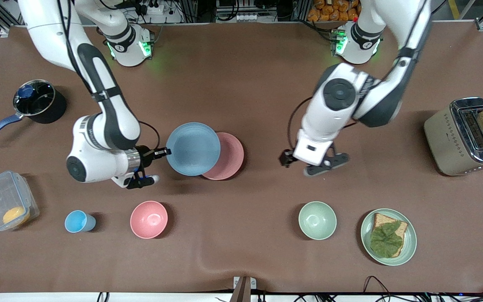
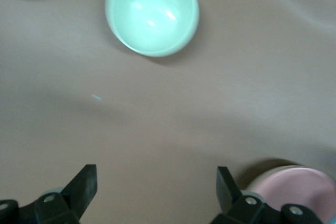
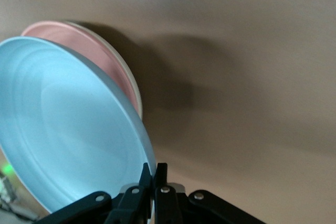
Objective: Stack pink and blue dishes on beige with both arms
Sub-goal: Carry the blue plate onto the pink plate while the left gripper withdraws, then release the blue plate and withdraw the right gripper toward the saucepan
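Observation:
My right gripper [image 1: 166, 152] [image 3: 155, 174] is shut on the rim of the light blue plate [image 1: 193, 149] [image 3: 63, 129]. It holds the plate tilted in the air, partly over the pink plate [image 1: 229, 157] [image 3: 89, 45] [image 2: 299, 192]. The pink plate lies on the beige plate [image 3: 134, 90], of which only a pale rim shows beneath it. My left gripper [image 1: 308, 164] [image 2: 156, 182] hangs open over bare table beside the stack, toward the left arm's end, with nothing between its fingers.
Nearer the front camera stand a blue cup [image 1: 78, 221], a pink bowl [image 1: 149, 219], a green bowl [image 1: 317, 220] [image 2: 152, 11] and a green plate [image 1: 409, 247] with bread and a leaf. A toaster [image 1: 463, 136], a pot [image 1: 36, 102] and a plastic box [image 1: 6, 200] sit at the table's ends.

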### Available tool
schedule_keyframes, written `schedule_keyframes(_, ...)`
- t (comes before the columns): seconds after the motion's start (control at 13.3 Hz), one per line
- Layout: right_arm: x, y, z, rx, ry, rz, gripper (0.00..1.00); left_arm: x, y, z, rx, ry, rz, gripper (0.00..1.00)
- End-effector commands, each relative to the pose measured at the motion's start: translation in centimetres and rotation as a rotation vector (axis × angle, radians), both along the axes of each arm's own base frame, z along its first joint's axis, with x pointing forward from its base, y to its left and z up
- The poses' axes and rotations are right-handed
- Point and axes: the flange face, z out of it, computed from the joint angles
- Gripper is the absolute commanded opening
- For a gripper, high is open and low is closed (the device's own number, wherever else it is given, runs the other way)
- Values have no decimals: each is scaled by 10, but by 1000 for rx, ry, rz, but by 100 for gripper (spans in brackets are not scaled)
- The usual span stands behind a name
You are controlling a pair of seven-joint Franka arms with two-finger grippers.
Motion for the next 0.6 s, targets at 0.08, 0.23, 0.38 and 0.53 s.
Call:
schedule_keyframes(0.08, -3, 39, -13, -33, -35, -66, 0, -2, 83, 58, 79, 27, -82, 100)
schedule_keyframes(0.23, -5, 53, -19, -46, -53, -77, 0, -9, 111, 89, 90, 36, -78, 100)
schedule_keyframes(0.38, -9, 61, -24, -59, -44, -89, 0, -21, 135, 116, 104, 54, -99, 100)
schedule_keyframes(0.53, -15, 74, -29, -69, -38, -86, 0, -37, 152, 145, 63, 84, -70, 100)
